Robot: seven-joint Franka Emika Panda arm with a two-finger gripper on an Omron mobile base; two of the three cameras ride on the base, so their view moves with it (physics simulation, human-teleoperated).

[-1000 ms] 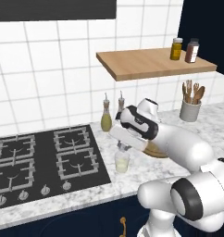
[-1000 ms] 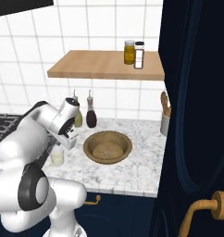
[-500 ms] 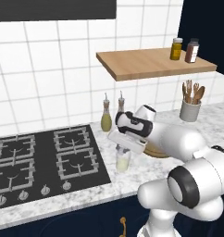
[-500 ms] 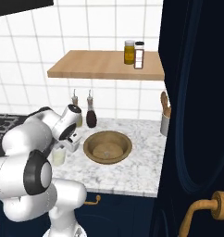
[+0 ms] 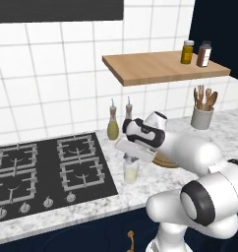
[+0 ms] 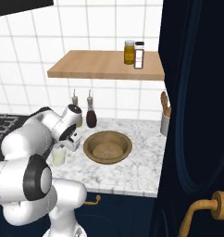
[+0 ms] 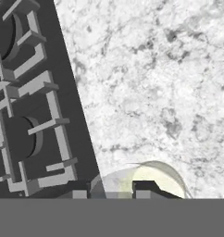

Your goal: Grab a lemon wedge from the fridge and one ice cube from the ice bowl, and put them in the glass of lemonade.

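The glass of lemonade [image 5: 131, 172] [image 6: 59, 157] stands on the marble counter between the stove and the ice bowl [image 6: 91, 140]. My gripper [image 5: 133, 157] [image 6: 65, 145] points down directly over the glass, almost touching its rim. In the hand view the fingertips [image 7: 145, 189] stand close together above the pale yellow liquid [image 7: 162, 179], with a small pale block, apparently the ice cube [image 7: 112, 187], pinched between them. Only a brown sliver of the bowl [image 5: 166, 162] peeks out behind my arm in the left base view. The fridge and the lemon wedge are out of view.
A black gas stove [image 5: 42, 167] [image 7: 26, 115] lies just left of the glass. Two slim stoppered bottles [image 5: 113, 127] [image 6: 91, 115] stand by the tiled wall. A grey utensil cup [image 5: 201, 117] sits at the right, beneath a wooden shelf [image 5: 160, 66] with spice jars. A navy cabinet door [image 6: 197, 115] stands close on the right.
My arm has shifted slightly, bringing the gripper a little lower over the glass. The glass and bowl have stayed put.
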